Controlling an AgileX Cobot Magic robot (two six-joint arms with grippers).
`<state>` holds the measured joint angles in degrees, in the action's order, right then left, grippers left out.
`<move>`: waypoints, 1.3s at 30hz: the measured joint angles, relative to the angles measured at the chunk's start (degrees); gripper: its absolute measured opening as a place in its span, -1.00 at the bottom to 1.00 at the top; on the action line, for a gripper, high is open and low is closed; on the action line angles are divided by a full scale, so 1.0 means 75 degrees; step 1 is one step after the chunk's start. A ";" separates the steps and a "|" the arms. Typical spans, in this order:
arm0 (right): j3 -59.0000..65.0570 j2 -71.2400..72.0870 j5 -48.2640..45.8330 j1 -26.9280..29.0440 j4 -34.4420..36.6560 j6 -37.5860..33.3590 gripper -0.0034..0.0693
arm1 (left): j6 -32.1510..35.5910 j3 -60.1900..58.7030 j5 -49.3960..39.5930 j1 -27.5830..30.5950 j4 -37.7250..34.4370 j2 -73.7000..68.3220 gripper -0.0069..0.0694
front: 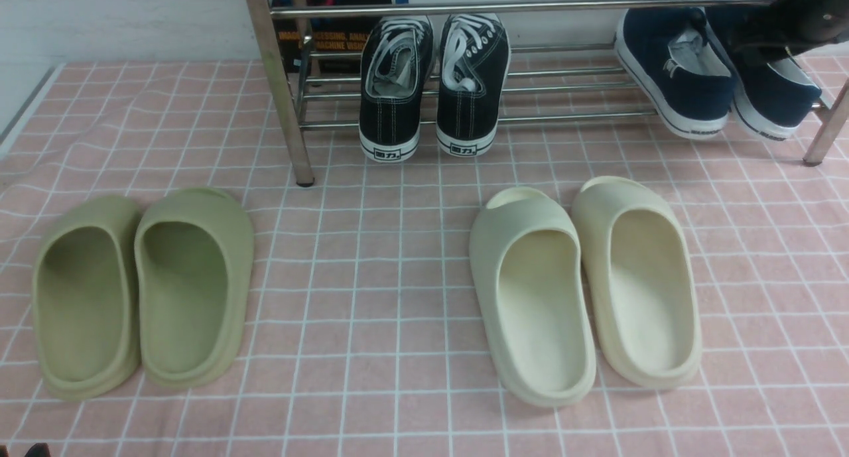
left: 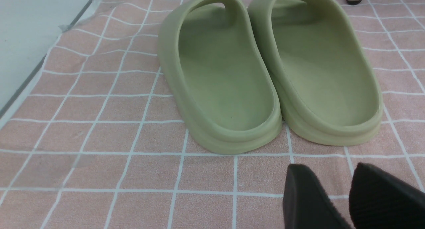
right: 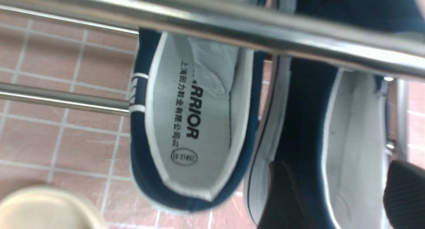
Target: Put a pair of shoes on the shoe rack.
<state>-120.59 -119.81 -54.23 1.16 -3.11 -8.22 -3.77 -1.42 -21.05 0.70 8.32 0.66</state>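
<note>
Front view: I'm looking across a pink cloth [front: 398, 278] ruled with a white grid that covers nearly the whole floor. It ripples a little towards 9 o'clock, where a strip of pale bare floor [front: 20, 105] shows beside it. A white wall [front: 119, 12] closes off the room at 11 o'clock.

The shoe rack [front: 278, 99] stands at 12 o'clock, its shiny tubes running out to 2 o'clock. The pair of shoes [front: 696, 85] sits on its lowest bars at 1 to 2 o'clock. The two are side by side, angled, with their heels hanging over the front bar towards me. Black lace-up sneakers [front: 431, 92] rest on the same bars at 12 o'clock. Green slides [front: 142, 291] lie on the cloth at 8 o'clock and cream slides [front: 584, 291] at 5 o'clock.

On my right wrist camera the right gripper [right: 338, 166] is spread wide over the heel end of the right-hand navy shoe, one finger on each side. I cannot tell whether either finger touches it. A rack tube crosses just above.

The left gripper [left: 327, 167] hangs low over the cloth near the green slides' heels, tips slightly apart with nothing between them.
</note>
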 joint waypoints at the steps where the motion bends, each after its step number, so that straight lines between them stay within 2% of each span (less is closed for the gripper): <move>1: -0.0074 0.0074 -0.0188 0.0000 0.0000 0.0000 0.18 | 0.0000 0.0000 0.0000 0.0000 0.0000 0.0000 -0.19; 5: -0.0241 0.0460 -0.1160 0.0000 0.0000 -0.0039 -0.13 | 0.0000 0.0000 0.0000 0.0000 0.0000 0.0000 -0.19; 10: -0.0244 0.0905 -0.2243 0.0037 -0.0008 -0.0385 -0.80 | 0.0000 0.0000 0.0000 0.0000 0.0000 0.0000 -0.19; 12: -0.0163 0.1101 -0.2280 0.0123 -0.0008 -0.0392 -0.93 | 0.0000 0.0000 0.0000 0.0000 0.0007 0.0000 -0.19; 21: 0.1218 0.2295 -0.2306 0.1060 0.0343 -0.0392 -0.95 | 0.0000 0.0000 0.0000 0.0000 0.0007 0.0000 -0.19; 27: 0.2643 0.3517 -0.1778 0.1209 0.0896 -0.0392 -0.95 | 0.0000 0.0000 0.0000 0.0000 0.0007 0.0000 -0.19; 35: 0.6129 0.7727 0.0193 0.1209 0.2409 -0.0692 -0.93 | 0.0000 0.0000 0.0000 0.0000 0.0007 0.0000 -0.19; 37: 0.6548 0.8318 0.0409 0.1209 0.2524 -0.0732 -0.93 | 0.0000 0.0000 0.0000 0.0000 0.0007 0.0000 -0.19; 39: 0.7583 0.9795 0.0942 0.1209 0.2725 -0.0780 -0.93 | 0.0000 0.0000 0.0000 0.0000 0.0007 0.0000 -0.19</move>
<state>-63.72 -46.34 -47.17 10.23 17.32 -14.06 -3.77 -1.42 -21.05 0.70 8.38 0.66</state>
